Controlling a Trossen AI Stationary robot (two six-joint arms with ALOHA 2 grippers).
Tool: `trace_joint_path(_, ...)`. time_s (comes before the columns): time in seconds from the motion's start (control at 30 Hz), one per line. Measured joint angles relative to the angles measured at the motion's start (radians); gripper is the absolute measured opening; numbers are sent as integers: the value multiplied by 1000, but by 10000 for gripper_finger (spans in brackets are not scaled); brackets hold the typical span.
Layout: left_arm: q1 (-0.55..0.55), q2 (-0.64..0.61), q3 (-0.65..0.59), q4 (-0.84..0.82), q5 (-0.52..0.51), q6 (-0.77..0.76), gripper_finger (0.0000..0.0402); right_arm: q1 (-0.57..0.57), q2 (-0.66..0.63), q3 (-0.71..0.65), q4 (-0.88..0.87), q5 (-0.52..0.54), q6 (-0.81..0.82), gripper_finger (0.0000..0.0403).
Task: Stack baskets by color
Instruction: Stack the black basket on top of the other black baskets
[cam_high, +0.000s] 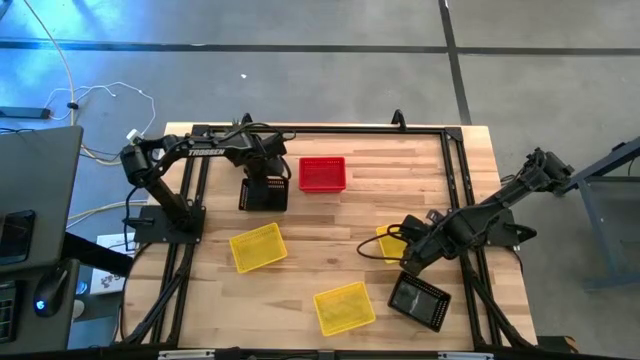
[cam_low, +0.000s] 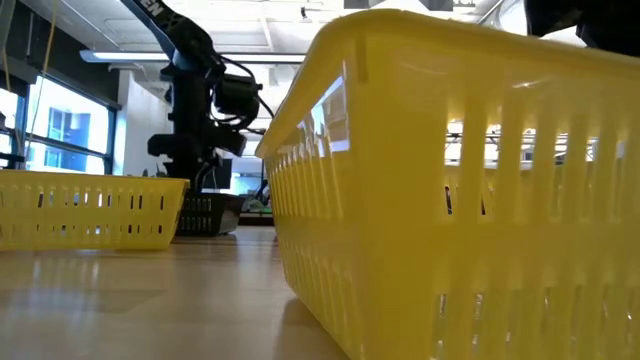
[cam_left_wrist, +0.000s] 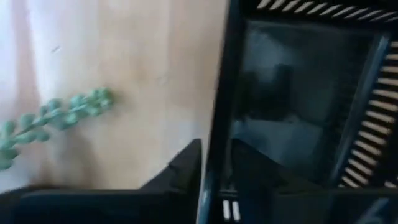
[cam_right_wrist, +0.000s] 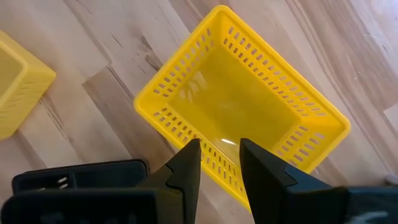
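While the low view is almost filled by a yellow perforated plastic basket (cam_low: 470, 190) at the near table edge, the high view shows a black mesh-sided plastic basket (cam_high: 419, 300) lying just right of it. Right gripper (cam_right_wrist: 219, 163): fingers hovering over the near wall of a second yellow perforated basket (cam_right_wrist: 239, 112), a narrow gap between them. A third yellow basket (cam_high: 258, 246) sits left of centre on the wooden slatted table (cam_high: 330, 225). Farther back, the left gripper (cam_left_wrist: 214, 165) has its fingers either side of the rim of a black basket (cam_high: 263, 194), close together; firm grip, cannot tell. A strand of the green plant (cam_left_wrist: 56, 118) lies beside it. A red perforated basket (cam_high: 322, 173) stands just right of that black one, at the far edge.
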Motion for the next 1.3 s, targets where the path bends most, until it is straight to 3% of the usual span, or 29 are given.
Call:
trace_joint_path(0.13,0,0,0,-3,42,22,8,0,0,0,19,0,0,99)
trace_joint_path(0.4,-2,0,6,-6,43,19,3,0,0,0,37,0,7,99)
trace_joint_path(0.73,-60,-15,116,-95,42,11,1,0,0,0,125,41,7,99)
trace_joint_path(0.93,-122,-69,173,-163,-8,-40,0,0,0,0,162,50,51,99)
trace_joint_path(1.17,-226,-130,250,-187,-37,-115,0,0,0,0,194,137,51,99)
trace_joint_path(1.3,-300,-137,287,-187,-37,-120,0,0,0,0,234,168,-32,99)
